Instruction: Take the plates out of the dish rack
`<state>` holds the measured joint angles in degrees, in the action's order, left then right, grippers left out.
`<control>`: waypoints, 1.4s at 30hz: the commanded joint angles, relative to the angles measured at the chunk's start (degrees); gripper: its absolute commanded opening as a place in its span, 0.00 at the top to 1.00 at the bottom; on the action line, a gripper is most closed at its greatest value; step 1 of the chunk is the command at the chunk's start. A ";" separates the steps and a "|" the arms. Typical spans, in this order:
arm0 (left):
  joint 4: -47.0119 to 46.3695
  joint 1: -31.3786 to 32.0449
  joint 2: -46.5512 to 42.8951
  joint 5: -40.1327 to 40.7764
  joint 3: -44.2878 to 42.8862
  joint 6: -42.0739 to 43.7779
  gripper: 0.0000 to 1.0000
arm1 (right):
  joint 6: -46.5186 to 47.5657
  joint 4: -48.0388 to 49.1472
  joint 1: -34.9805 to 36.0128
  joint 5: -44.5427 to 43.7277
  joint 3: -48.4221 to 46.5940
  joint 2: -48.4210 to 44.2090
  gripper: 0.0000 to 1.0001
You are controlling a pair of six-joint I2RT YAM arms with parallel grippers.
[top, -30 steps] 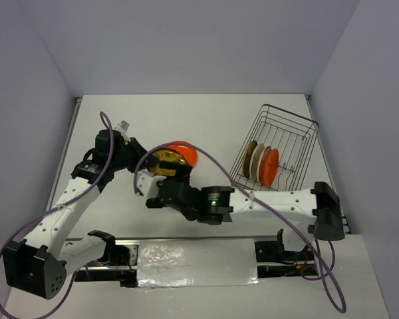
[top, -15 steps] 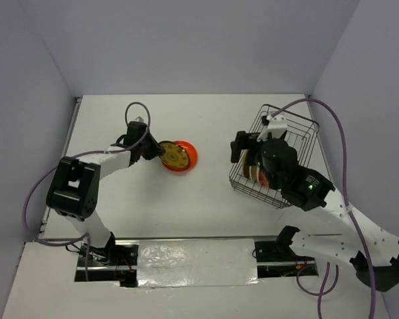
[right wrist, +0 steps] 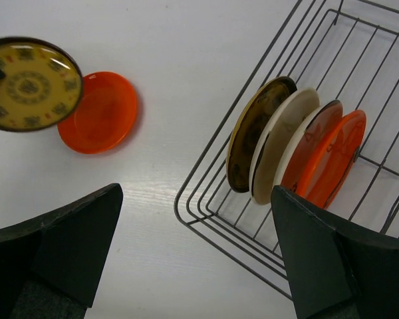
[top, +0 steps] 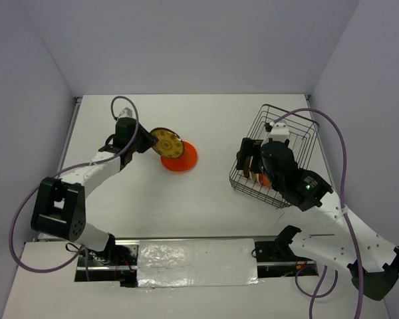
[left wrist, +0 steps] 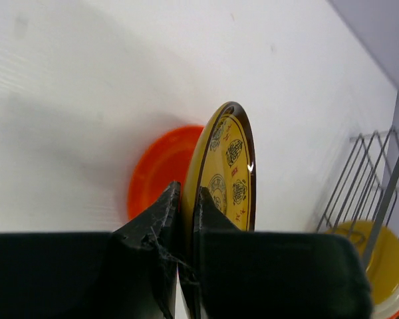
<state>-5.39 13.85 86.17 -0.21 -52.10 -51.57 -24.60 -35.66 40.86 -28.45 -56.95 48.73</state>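
My left gripper (top: 148,141) is shut on the rim of a dark brown plate with a yellow patterned centre (top: 167,142), holding it just above and behind a plain orange plate (top: 181,158) that lies on the table. The left wrist view shows both fingers (left wrist: 165,211) pinching that patterned plate (left wrist: 229,166), with the orange plate (left wrist: 156,169) beyond it. My right gripper (right wrist: 196,246) hangs wide open over the near left corner of the dish rack (right wrist: 206,219), holding nothing. Several plates stand on edge in the rack: brown (right wrist: 256,133), cream (right wrist: 282,143), red-brown (right wrist: 314,139) and orange (right wrist: 338,156).
The wire dish rack (top: 304,136) sits at the table's right side, close to the right wall. White walls enclose the table at the back and both sides. The right arm's purple cable (top: 332,143) arcs over the rack.
The right arm swung from beside the patterned plate across to the rack and its jaws stayed fully open. The left gripper kept the patterned plate, shifting it back.
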 commanded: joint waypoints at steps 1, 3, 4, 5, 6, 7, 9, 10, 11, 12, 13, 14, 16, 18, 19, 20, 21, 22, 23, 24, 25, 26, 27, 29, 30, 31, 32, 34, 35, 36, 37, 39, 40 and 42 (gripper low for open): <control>5.02 -5.91 -3.29 7.40 -0.11 -3.00 1.00 | -0.45 1.91 -0.87 1.46 1.14 0.23 0.00; 8.98 -8.56 -3.20 8.73 0.41 -4.85 1.00 | -0.19 1.91 -1.39 1.64 1.93 0.14 0.00; 9.86 -11.01 -3.12 11.43 1.46 -5.72 1.00 | -0.19 1.82 -1.57 1.81 2.19 -0.04 0.00; 10.31 -12.34 -3.03 12.24 2.25 -7.04 1.00 | -0.10 1.73 -1.92 2.08 2.45 -0.21 0.00; 9.79 -13.57 -2.50 12.51 3.13 -7.49 1.00 | 0.08 1.65 -2.71 3.04 2.98 -0.91 0.00; 9.09 -16.28 -2.15 12.95 4.71 -7.84 1.00 | 0.25 1.73 -3.15 3.48 3.16 -1.35 0.00; 8.99 -17.79 -0.13 13.74 5.34 -8.02 0.93 | 0.69 2.00 -3.68 4.27 3.86 -2.49 0.00; 8.30 -18.85 0.57 13.74 5.95 -7.76 0.89 | 1.13 2.17 -4.12 5.06 4.04 -3.37 0.00; 8.11 -19.12 1.62 13.39 6.13 -7.75 0.85 | 1.31 2.26 -4.38 5.33 4.13 -3.73 0.00; 8.11 -19.38 1.81 13.39 6.30 -7.84 0.73 | 1.31 2.00 -4.73 5.59 4.04 -3.73 0.00; 8.03 -19.47 1.89 13.48 6.91 -7.84 0.64 | 1.31 1.74 -5.26 5.86 3.95 -3.73 0.00; 8.37 -19.47 1.46 14.00 7.09 -8.10 0.39 | 1.31 1.39 -5.79 6.03 3.86 -3.47 0.00; 10.99 -19.47 0.49 14.36 7.10 -8.20 0.22 | 0.79 0.94 -7.89 6.91 3.95 -2.33 0.00; 14.68 -19.47 -1.52 15.06 5.26 -7.32 0.01 | 0.00 -0.19 -10.00 8.14 4.04 -1.01 0.00; 19.66 -19.47 -2.49 15.58 4.47 -5.84 0.01 | -0.44 -0.55 -12.27 8.41 4.21 0.30 0.00; 22.50 -19.47 -4.50 16.28 3.50 -5.13 0.01 | -0.80 -1.07 -13.43 8.06 4.47 0.83 0.00; 25.14 -19.38 -5.56 17.34 1.84 -3.46 0.01 | -1.67 -1.17 -14.66 7.36 4.91 1.54 0.00; 29.60 -19.38 -8.36 17.87 1.13 -2.84 0.00 | -1.85 -0.73 -17.54 6.92 5.96 1.80 0.00; 31.39 -19.30 -10.13 18.05 0.68 -2.14 0.00 | -2.03 -0.29 -19.14 7.17 6.49 1.98 0.01; 32.36 -19.30 -12.06 17.53 0.68 -0.65 0.01 | -2.03 0.41 -20.46 7.70 7.11 2.24 0.03; 33.85 -19.30 -16.60 17.00 0.85 -0.03 0.01 | -1.86 2.50 -21.86 8.40 8.25 2.77 0.07; 33.95 -19.21 -19.17 14.91 1.64 1.81 0.00 | -1.16 3.74 -23.62 10.50 8.60 3.30 0.10; 33.60 -19.12 -24.07 13.15 1.99 3.13 0.00 | -1.07 5.32 -24.24 11.39 8.78 4.78 0.16; 34.13 -18.33 -28.32 8.85 2.35 6.29 0.00 | -0.98 6.04 -25.39 11.31 8.26 6.81 0.25; 34.13 -17.89 -30.25 7.17 2.44 7.79 0.01 | -1.06 6.39 -25.65 11.05 7.73 7.51 0.31; 34.04 -17.63 -33.58 5.50 2.44 9.19 0.01 | -1.06 7.52 -26.00 11.13 7.56 8.22 0.34; 35.26 -17.28 -35.00 4.26 2.00 10.51 0.00 | -0.89 8.23 -26.70 11.65 7.55 9.35 0.38; 36.67 -17.19 -37.99 1.27 1.65 14.21 0.01 | -0.89 9.11 -27.32 11.66 7.20 10.33 0.44; 38.24 -17.10 -38.79 0.74 1.39 16.22 0.00 | -0.80 9.20 -27.76 11.66 7.12 11.29 0.46; 39.22 -17.10 -40.02 0.91 1.12 16.94 0.01 | -0.89 9.20 -27.94 11.57 7.11 11.73 0.47; 39.92 -17.10 -40.55 1.17 1.12 17.64 0.00 | -1.06 9.38 -27.94 11.40 7.38 12.00 0.48; 41.07 -17.10 -42.13 2.14 1.64 19.66 0.01 | -1.42 10.60 -28.21 11.57 8.69 11.57 0.50; 41.16 -17.10 -42.49 2.32 1.82 20.10 0.00 | -1.59 11.05 -28.21 11.57 9.39 11.30 0.50; 40.99 -17.10 -43.19 1.53 2.87 20.90 0.00 | -2.12 11.75 -28.38 10.96 10.45 11.12 0.56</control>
<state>34.57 -3.42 44.23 2.98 -49.19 -34.94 -25.89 -27.75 12.95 -16.93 -47.88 60.60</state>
